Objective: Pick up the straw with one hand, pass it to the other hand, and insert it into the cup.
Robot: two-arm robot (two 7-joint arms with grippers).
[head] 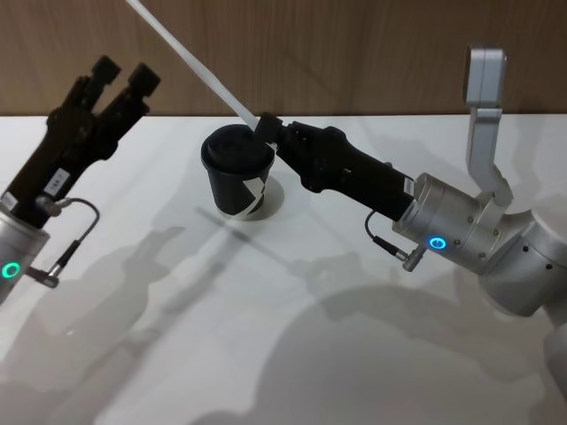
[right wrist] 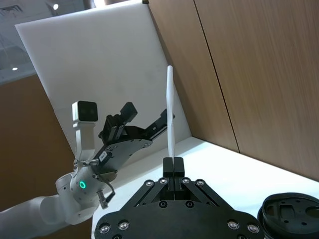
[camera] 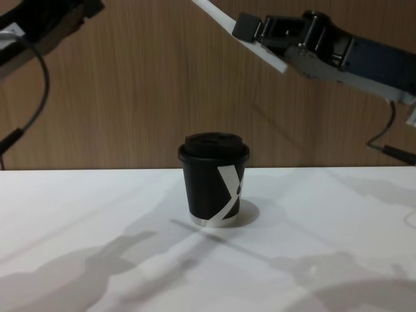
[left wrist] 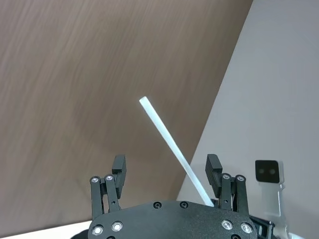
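The black cup [head: 237,168] with its black lid stands upright on the white table [head: 266,336]; it also shows in the chest view [camera: 214,182]. My right gripper [head: 266,124] hangs just above the cup's far right rim, shut on the white straw [head: 186,57]. The straw slants up and to the left, and its short lower end [camera: 273,60] is in the air above the cup. My left gripper [head: 124,75] is raised at the far left, open and holding nothing. In the right wrist view the straw [right wrist: 170,109] rises from the shut gripper [right wrist: 173,164].
A brown wooden wall [head: 354,53] runs behind the table. The table's near half is bare white surface with arm shadows. The left arm's black cable [head: 75,230] loops beside its wrist. The right arm's wrist camera stands up at the right.
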